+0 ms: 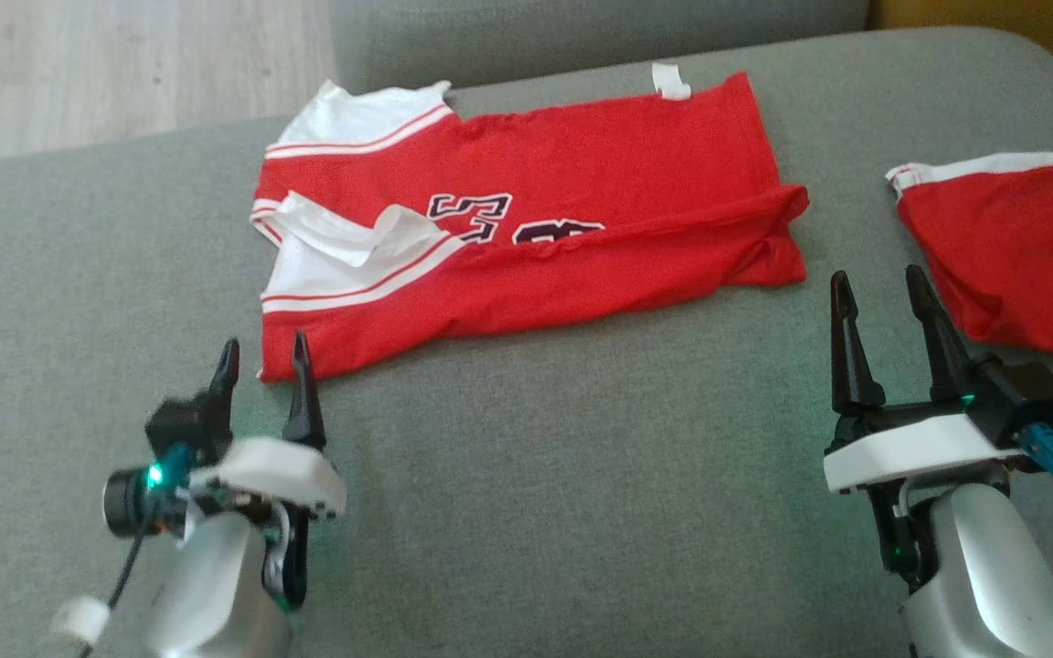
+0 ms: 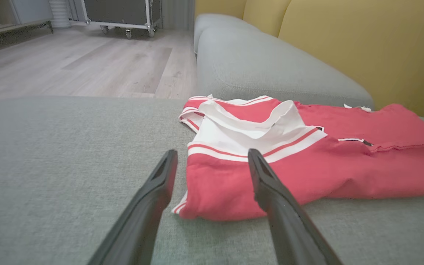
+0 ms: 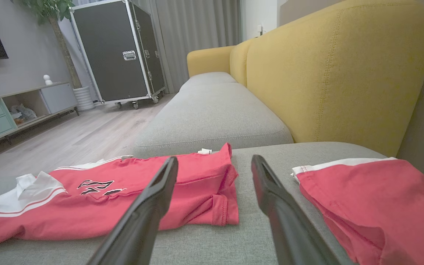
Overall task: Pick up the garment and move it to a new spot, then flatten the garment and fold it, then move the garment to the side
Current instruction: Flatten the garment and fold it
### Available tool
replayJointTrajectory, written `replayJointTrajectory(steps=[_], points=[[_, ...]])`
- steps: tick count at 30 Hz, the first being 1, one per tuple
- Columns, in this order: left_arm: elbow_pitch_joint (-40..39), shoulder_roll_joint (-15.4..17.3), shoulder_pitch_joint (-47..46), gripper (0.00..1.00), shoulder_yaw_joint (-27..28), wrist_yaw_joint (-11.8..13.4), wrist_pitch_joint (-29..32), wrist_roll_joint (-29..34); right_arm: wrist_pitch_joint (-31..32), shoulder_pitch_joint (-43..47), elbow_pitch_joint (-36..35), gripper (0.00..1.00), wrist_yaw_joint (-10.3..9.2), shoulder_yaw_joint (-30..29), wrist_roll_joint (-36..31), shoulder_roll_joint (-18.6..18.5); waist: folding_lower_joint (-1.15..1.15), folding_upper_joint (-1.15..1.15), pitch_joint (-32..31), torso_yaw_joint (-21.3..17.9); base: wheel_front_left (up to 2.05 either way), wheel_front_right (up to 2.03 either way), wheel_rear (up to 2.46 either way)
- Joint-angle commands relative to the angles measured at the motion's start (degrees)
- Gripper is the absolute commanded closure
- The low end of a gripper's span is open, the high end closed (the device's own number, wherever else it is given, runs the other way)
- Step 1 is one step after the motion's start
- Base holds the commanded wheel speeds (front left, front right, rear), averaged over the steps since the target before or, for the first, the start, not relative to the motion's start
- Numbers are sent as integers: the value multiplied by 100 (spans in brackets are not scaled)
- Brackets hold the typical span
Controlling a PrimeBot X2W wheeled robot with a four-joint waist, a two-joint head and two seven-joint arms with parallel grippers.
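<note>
A red garment (image 1: 563, 219) with white shoulders, white stripes and dark lettering lies folded lengthwise on the grey cushion (image 1: 526, 493); I also see the garment (image 2: 307, 169) in the left wrist view and the garment (image 3: 131, 198) in the right wrist view. My left gripper (image 1: 263, 361) stands open just in front of its near left corner, fingertips at the hem, holding nothing. My right gripper (image 1: 878, 292) is open over bare cushion, right of the garment's right end.
A second red piece with a white band (image 1: 1020, 256) lies at the cushion's right edge, close to my right fingers. Wooden floor (image 1: 124, 64) lies beyond the far left edge. A yellow sofa back (image 3: 344, 73) rises on the right; a black wheeled case (image 3: 116, 51) stands on the floor.
</note>
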Motion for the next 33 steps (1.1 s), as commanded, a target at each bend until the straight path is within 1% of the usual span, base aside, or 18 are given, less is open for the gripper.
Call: replayJointTrajectory(steps=[1,5,10,12,14,15,16,17,20,24,29,30,31,33], points=[[25,49,-383,0,233,65,42,-37,-52,-209,-208,0,20,134,36,12,-1,0,138,-56,0,0,0],[629,83,-750,0,272,79,349,-133,-52,-259,-249,0,20,160,73,12,-1,0,321,-136,0,0,0],[1248,203,-1044,0,364,285,640,-188,-52,-316,-296,0,20,195,135,12,-1,0,454,-224,0,0,0],[1484,198,-1104,0,332,266,872,-215,-52,-317,-278,0,20,183,259,12,-1,0,475,-244,0,0,0],[1716,190,-1137,0,261,179,1194,-236,-52,-337,-222,0,20,146,571,12,-1,0,487,-255,0,0,0],[1794,188,-1156,20,234,132,1304,-248,-52,-361,-213,0,20,137,607,12,-1,0,491,-259,0,0,0],[1854,188,-1170,78,206,90,1386,-252,-52,-383,-201,0,20,132,616,12,-1,0,491,-260,0,0,0],[1896,192,-1179,100,175,48,1435,-249,-52,-404,-189,0,20,128,621,12,-1,0,487,-260,0,0,0],[1891,207,-1207,100,150,-11,1337,-265,-52,-453,-137,0,20,107,604,12,-1,0,457,-231,0,0,0],[1698,212,-1261,100,187,-50,852,-317,-52,-522,101,0,20,70,686,12,-1,0,382,-145,0,0,0],[1272,180,-1361,100,140,-204,111,-327,2,-834,768,0,20,-140,439,12,-1,0,320,12,0,0,0],[1169,175,-1374,100,129,-236,8,-322,68,-929,925,0,20,-193,397,12,-1,0,311,41,0,0,0],[1169,175,-1374,100,129,-236,8,-322,68,-929,925,0,20,-193,397,12,-1,0,311,41,0,0,0],[948,163,-1383,100,95,-294,-124,-301,250,-1133,1254,0,20,-269,263,12,-1,0,310,99,0,0,0]])
